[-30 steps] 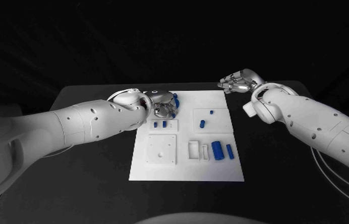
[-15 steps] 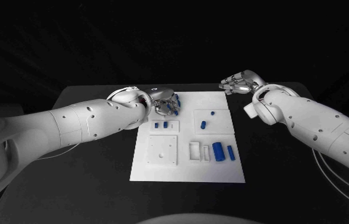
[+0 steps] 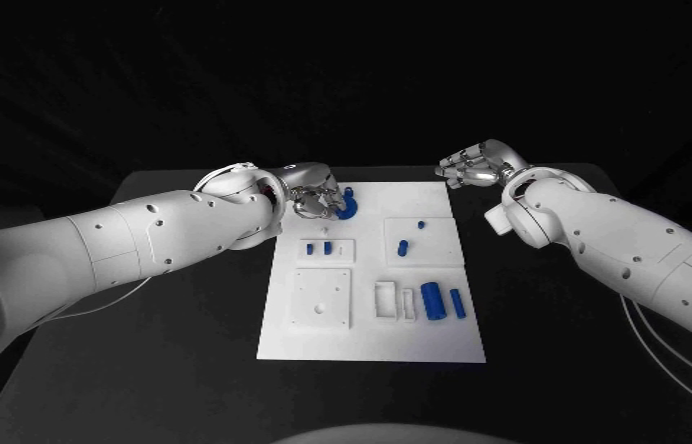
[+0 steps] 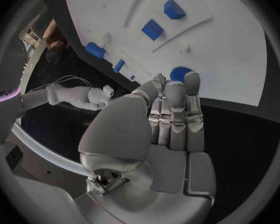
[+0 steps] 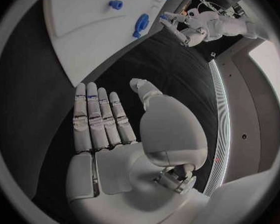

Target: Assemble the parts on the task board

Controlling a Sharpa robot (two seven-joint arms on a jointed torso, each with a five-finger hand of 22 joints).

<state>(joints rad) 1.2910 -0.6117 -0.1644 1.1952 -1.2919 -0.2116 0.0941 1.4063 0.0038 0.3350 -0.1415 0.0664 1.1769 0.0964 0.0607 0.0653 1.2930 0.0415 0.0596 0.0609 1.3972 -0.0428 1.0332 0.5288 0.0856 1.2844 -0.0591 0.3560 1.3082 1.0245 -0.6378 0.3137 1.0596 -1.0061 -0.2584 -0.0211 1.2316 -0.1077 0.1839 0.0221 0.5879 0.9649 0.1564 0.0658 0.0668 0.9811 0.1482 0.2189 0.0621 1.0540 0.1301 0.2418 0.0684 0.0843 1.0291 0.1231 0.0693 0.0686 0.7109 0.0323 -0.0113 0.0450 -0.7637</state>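
Fingers (image 4: pixel 177 109) on the left hand (image 3: pixel 315 200) are curled closed, most likely with a small part in them. The right hand (image 3: pixel 476 164) is flat and empty.

Nearest on the task board (image 3: pixel 368 339), the long blue part (image 3: pixel 431 301) lies flat, its long axis running near-to-far. Farther back is the round toothed blue part (image 3: pixel 349 207), just off the left fingertips; can't tell if they touch.

That hand has slid back from the small parts (image 3: pixel 319 249) over the last second, so I'd guess placing the held part is next.

Matt white task board (image 3: pixel 372 334), matt blue plastic parts (image 3: pixel 431 300), smooth silvery metal-look fingers (image 4: pixel 175 115), matt black table (image 3: pixel 173 344)
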